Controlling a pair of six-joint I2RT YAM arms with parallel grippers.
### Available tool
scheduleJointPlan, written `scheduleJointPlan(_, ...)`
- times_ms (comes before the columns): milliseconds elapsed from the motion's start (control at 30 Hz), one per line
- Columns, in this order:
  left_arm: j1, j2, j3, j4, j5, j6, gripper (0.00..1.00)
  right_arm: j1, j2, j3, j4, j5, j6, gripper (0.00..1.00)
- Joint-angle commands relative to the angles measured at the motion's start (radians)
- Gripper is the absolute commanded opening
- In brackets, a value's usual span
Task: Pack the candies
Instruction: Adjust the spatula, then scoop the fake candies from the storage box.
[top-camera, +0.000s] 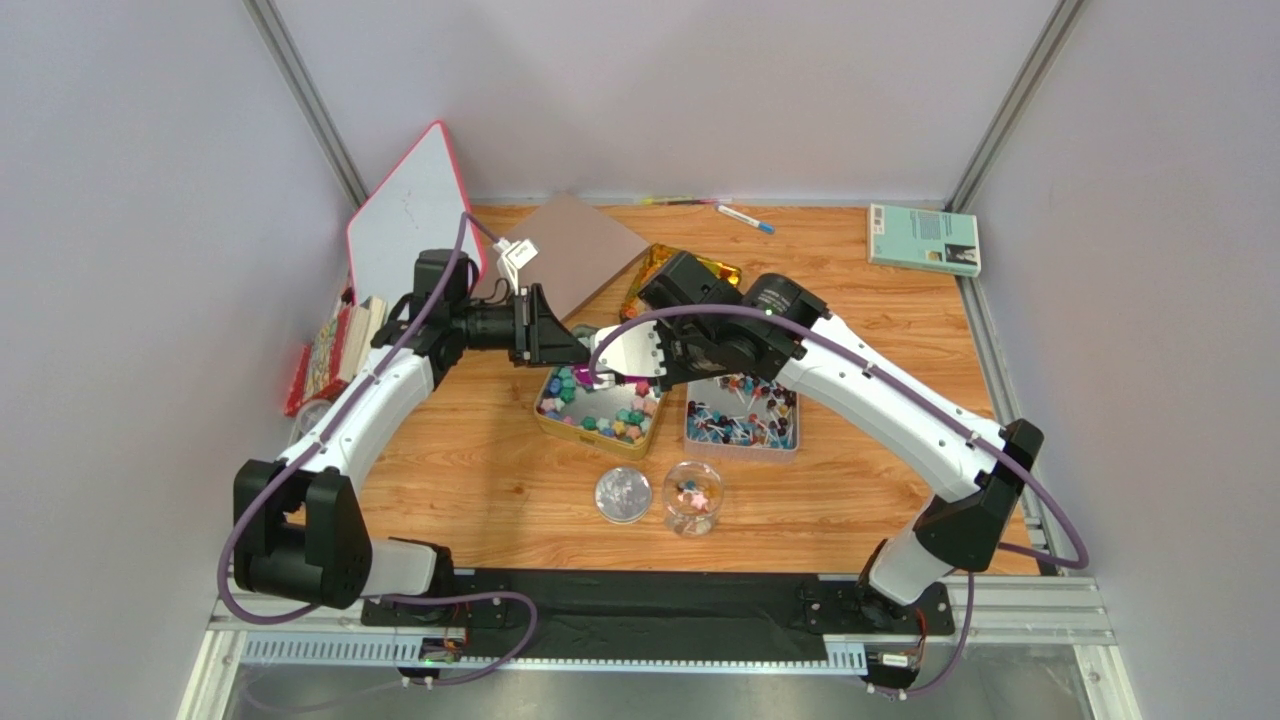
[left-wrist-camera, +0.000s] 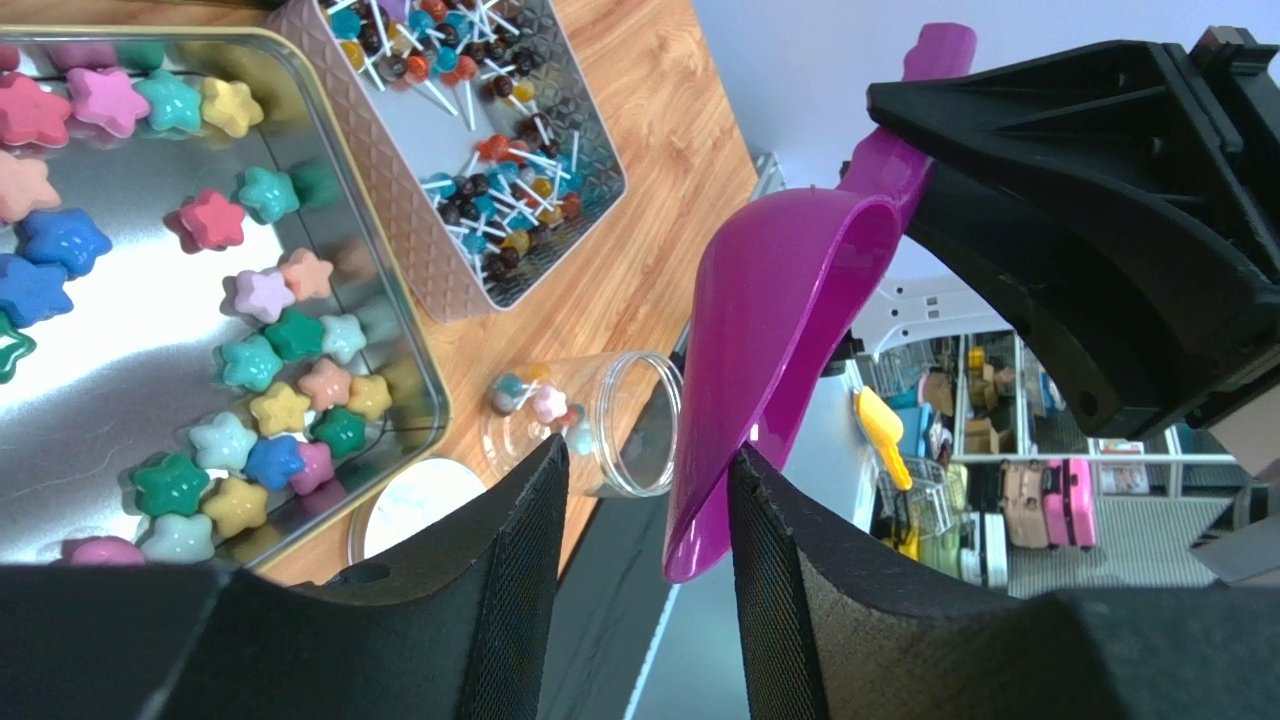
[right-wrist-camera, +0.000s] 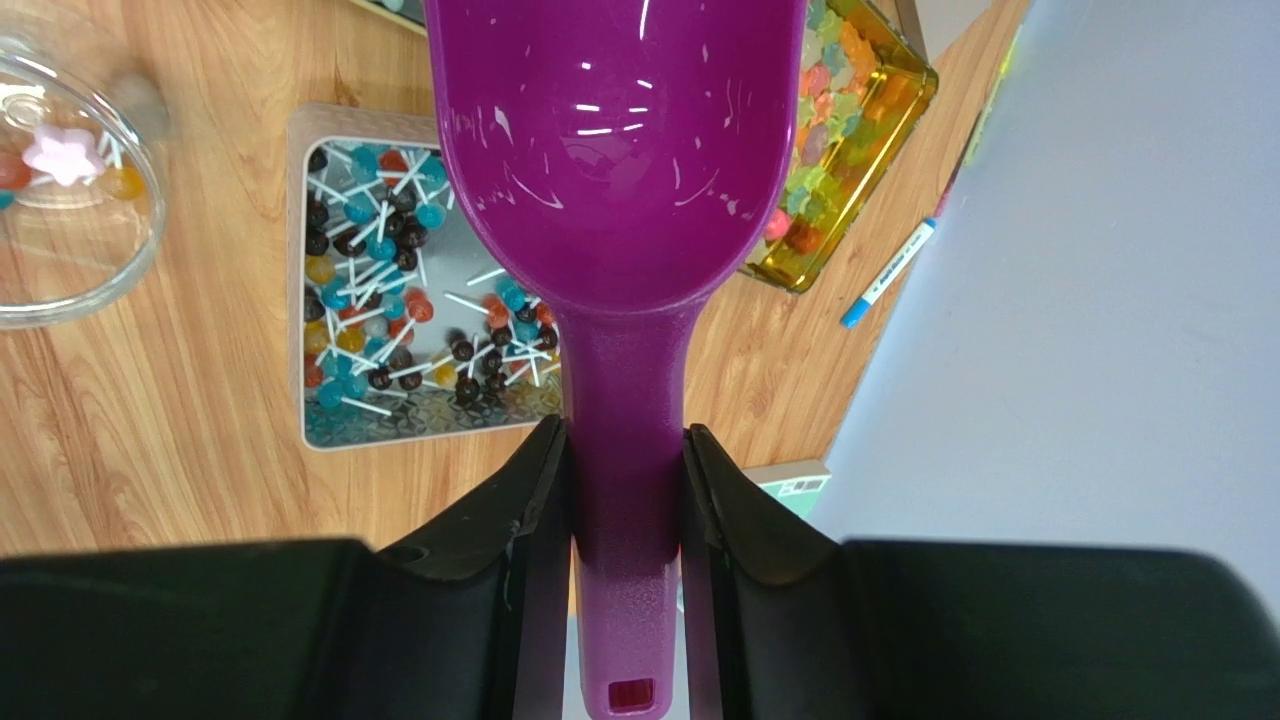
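Note:
Pastel star-shaped candies (left-wrist-camera: 248, 365) lie in a shiny metal tin (left-wrist-camera: 431, 393), which also shows in the top view (top-camera: 649, 437). My right gripper (right-wrist-camera: 627, 438) is shut on the handle of an empty purple scoop (right-wrist-camera: 616, 150) held over the tin and the tray. My left gripper (left-wrist-camera: 646, 458) is open. The scoop's front lip (left-wrist-camera: 751, 375) lies between its fingers, against the right one. A clear jar (left-wrist-camera: 624, 428) holding a few candies stands beyond, also seen in the top view (top-camera: 693, 498).
A pink tray of lollipops (top-camera: 741, 416) sits right of the tin. The jar's lid (top-camera: 622, 492) lies beside the jar. A yellow box of gummies (right-wrist-camera: 842, 135), a blue pen (right-wrist-camera: 890, 270), a book (top-camera: 923, 237) and a whiteboard (top-camera: 409, 210) are at the back.

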Motion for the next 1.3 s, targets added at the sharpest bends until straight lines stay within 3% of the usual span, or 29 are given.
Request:
scheduleJointPlan(0,0.003,0.011,0.003,-0.012,-0.035,0.031,0.49,-0.001,-0.051,0.065,0.095,-0.075,0.042,0.0)
scheduleJointPlan(300,0.005,0.054,0.02,-0.016,-0.046,0.045,0.49,-0.001,-0.134,0.094,0.186,-0.251,0.124,0.0)
scheduleJointPlan(600,0.009,0.046,0.055,-0.045,-0.082,0.08,0.49,-0.012,-0.087,0.126,0.179,-0.317,0.124,0.0)
scheduleJointPlan(733,0.051,-0.015,0.204,-0.32,-0.176,0.335,0.5,-0.054,-0.064,0.091,0.134,-0.273,0.062,0.0)
scheduleJointPlan(800,0.078,-0.079,0.248,-0.372,-0.302,0.403,0.5,-0.073,-0.047,0.082,0.117,-0.266,0.047,0.0)
scheduleJointPlan(967,0.094,-0.251,0.177,-0.421,-0.466,0.465,0.51,-0.128,0.033,0.05,0.109,-0.26,-0.02,0.0)
scheduleJointPlan(1267,0.094,-0.299,-0.03,-0.53,-0.506,0.338,0.49,-0.16,0.206,0.108,0.033,-0.204,-0.128,0.0)
